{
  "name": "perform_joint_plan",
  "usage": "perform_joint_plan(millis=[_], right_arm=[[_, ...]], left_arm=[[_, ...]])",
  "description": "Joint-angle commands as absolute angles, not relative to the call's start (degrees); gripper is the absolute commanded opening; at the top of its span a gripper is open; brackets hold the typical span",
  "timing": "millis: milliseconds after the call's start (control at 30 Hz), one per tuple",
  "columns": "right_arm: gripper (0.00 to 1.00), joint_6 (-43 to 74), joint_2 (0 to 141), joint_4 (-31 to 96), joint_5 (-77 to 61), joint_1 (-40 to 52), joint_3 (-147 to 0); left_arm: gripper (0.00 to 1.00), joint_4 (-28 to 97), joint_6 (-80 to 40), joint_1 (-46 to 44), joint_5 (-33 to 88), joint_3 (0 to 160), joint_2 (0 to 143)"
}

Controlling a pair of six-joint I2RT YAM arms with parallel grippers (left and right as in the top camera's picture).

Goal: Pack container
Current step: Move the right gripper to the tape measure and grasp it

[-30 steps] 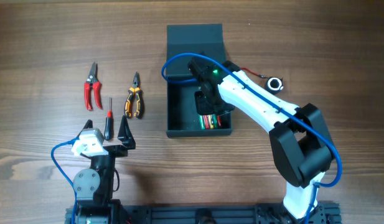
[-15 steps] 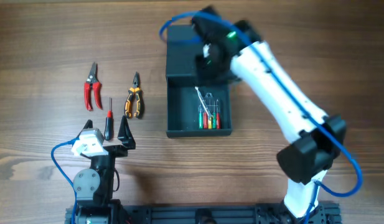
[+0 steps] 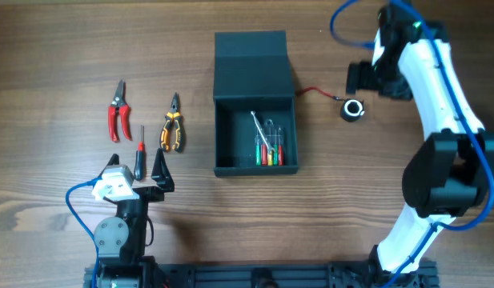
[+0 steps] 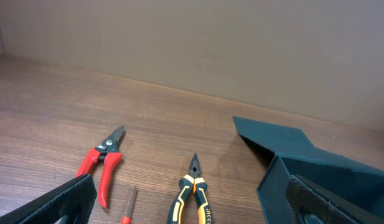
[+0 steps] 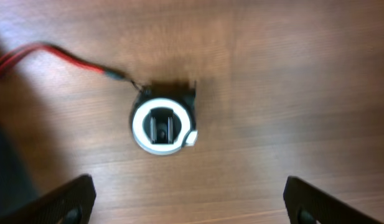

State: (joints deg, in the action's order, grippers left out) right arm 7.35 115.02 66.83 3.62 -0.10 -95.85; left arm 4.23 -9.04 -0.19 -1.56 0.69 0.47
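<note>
The dark teal container (image 3: 255,170) stands open mid-table, its lid (image 3: 251,62) tilted back behind it. Inside lies a clear case of screwdrivers (image 3: 268,146) with red and green handles. My right gripper (image 3: 360,80) hovers open and empty at the far right, above a round black-and-white ring part (image 3: 352,109) on a red wire; in the right wrist view the ring part (image 5: 162,126) lies ahead of the right gripper (image 5: 198,202). My left gripper (image 3: 138,168) rests open near the front left, empty, with the container (image 4: 285,186) off to its right.
Left of the container lie red pruners (image 3: 116,112), yellow-and-black pliers (image 3: 172,132) and a small red-handled screwdriver (image 3: 139,152). In the left wrist view the pruners (image 4: 101,165), pliers (image 4: 193,196) and screwdriver (image 4: 128,208) lie just ahead of the left gripper (image 4: 195,208).
My right gripper opened inside the container, left the screwdriver case there, then rose and swung away to the far right above the ring part. The left arm has not moved.
</note>
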Motion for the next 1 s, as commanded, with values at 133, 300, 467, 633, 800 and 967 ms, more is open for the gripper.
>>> perform_joint_plan(millis=[133, 300, 467, 633, 800, 967], right_arm=[[0.96, 7.66, 114.93, 52.47, -0.49, 0.03, -74.00], [0.90, 7.77, 114.93, 48.82, -4.47, 0.03, -73.49], [0.90, 6.46, 114.93, 48.42, -5.26, 0.03, -77.43], [0.90, 6.20, 114.93, 47.86, -6.52, 0.03, -80.90], [0.89, 6.17, 114.93, 50.26, -6.00, 0.03, -87.81], [0.90, 5.15, 118.76, 54.92, -3.51, 0.03, -90.89]], left_arm=[[1.00, 4.08, -7.88, 0.27, -0.69, 0.36, 0.21], [1.00, 4.08, -7.88, 0.27, -0.69, 0.36, 0.21], [1.00, 4.08, -7.88, 0.27, -0.67, 0.36, 0.21], [1.00, 4.08, -7.88, 0.27, -0.69, 0.36, 0.21], [1.00, 4.08, -7.88, 0.27, -0.69, 0.36, 0.21], [1.00, 4.08, -7.88, 0.27, -0.69, 0.36, 0.21]])
